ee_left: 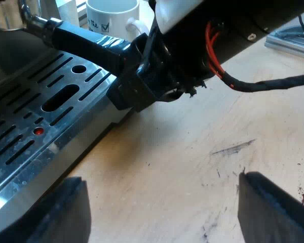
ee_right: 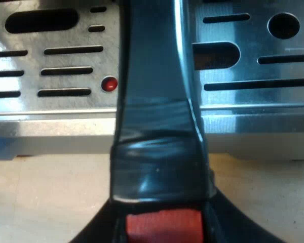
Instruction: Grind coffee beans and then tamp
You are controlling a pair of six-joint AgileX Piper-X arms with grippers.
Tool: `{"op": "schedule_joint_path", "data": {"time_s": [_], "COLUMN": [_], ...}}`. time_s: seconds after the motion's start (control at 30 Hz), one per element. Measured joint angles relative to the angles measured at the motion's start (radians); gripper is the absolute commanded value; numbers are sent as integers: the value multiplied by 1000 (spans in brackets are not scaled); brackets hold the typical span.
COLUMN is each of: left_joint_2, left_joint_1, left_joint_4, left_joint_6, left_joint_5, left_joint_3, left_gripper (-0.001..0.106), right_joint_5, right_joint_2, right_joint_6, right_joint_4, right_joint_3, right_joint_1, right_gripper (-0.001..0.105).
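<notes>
The metal holder's dark handle (ee_left: 86, 43) reaches out over the espresso machine's slotted drip tray (ee_left: 40, 116). My right gripper (ee_left: 147, 81) is clamped on the handle's outer end, just past the tray's edge. In the right wrist view the handle (ee_right: 154, 101) runs straight away over the tray (ee_right: 253, 66). Its red end (ee_right: 163, 225) sits between my right gripper's (ee_right: 162, 234) dark fingers, which are shut on it. My left gripper (ee_left: 162, 212) hangs open over the wooden table beside the tray, with nothing between its fingers (ee_left: 55, 212).
A white mug (ee_left: 111, 17) with printed text stands beyond the handle. The drip tray has a small red float (ee_right: 109, 84). Bare scuffed wood (ee_left: 192, 167) lies under my left gripper. An aluminium rail (ee_left: 294, 43) lies on the table beyond my right arm.
</notes>
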Motion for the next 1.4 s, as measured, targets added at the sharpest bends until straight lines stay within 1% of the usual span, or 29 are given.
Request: {"op": "schedule_joint_path", "data": {"time_s": [0.2,0.23,0.27,0.37,0.43,0.5,0.63,0.7,0.87,1.07,1.3,1.4], "left_joint_2": [0,0,0,0,0,0,0,0,0,0,0,0], "left_joint_1": [0,0,0,0,0,0,0,0,0,0,0,0], "left_joint_4": [0,0,0,0,0,0,0,0,0,0,0,0], "left_joint_6": [0,0,0,0,0,0,0,0,0,0,0,0], "left_joint_5": [0,0,0,0,0,0,0,0,0,0,0,0], "left_joint_3": [0,0,0,0,0,0,0,0,0,0,0,0], "left_gripper": [64,64,64,64,64,64,64,64,64,64,64,64], "right_joint_5": [29,34,34,34,6,16,55,55,60,68,89,93], "right_joint_2": [2,2,2,2,4,4,2,1,-31,-45,-95,-110], "right_joint_6": [20,32,45,50,50,50,72,72,72,72,72,53], "right_joint_4": [33,45,60,68,80,81,88,92,176,192,226,233], "right_joint_3": [0,0,3,4,12,12,12,12,12,12,12,12], "right_joint_1": [34,43,49,56,75,84,110,113,118,127,218,243], "right_gripper": [0,0,0,0,0,0,0,0,0,0,0,0]}}
